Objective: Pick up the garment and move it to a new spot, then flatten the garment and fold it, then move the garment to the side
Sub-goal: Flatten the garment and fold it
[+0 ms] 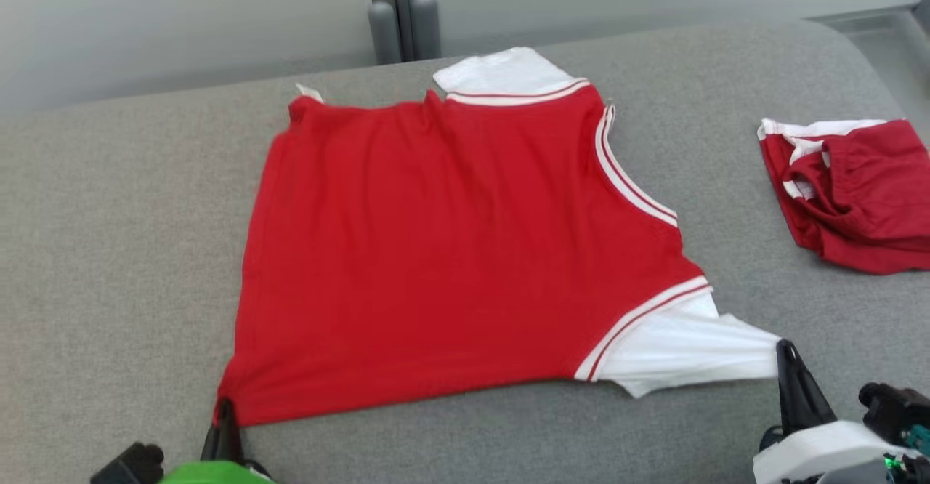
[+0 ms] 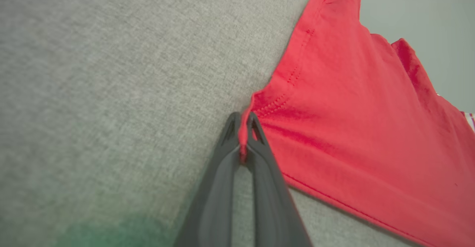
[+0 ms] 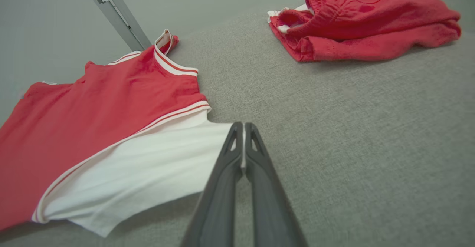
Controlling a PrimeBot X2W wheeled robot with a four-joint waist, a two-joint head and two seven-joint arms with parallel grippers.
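Note:
The garment (image 1: pixel 450 251), a red jersey with white sleeves, lies spread on the grey cushion with its plain red side up; no lettering shows. My left gripper (image 1: pixel 224 411) is shut on its near left hem corner, and the left wrist view shows red cloth (image 2: pixel 243 143) pinched between the dark fingers (image 2: pixel 259 165). My right gripper (image 1: pixel 786 357) is shut on the edge of the near white sleeve (image 1: pixel 690 346); in the right wrist view a thin white edge (image 3: pixel 243 154) sits between the fingers. The far sleeve (image 1: pixel 501 73) lies at the back edge.
A second red garment (image 1: pixel 857 193) with narrow white edging lies bunched at the right of the cushion (image 1: pixel 109 251). A grey post (image 1: pixel 399 11) stands behind the back edge, with a pale wall beyond. Bare grey fabric lies left and front.

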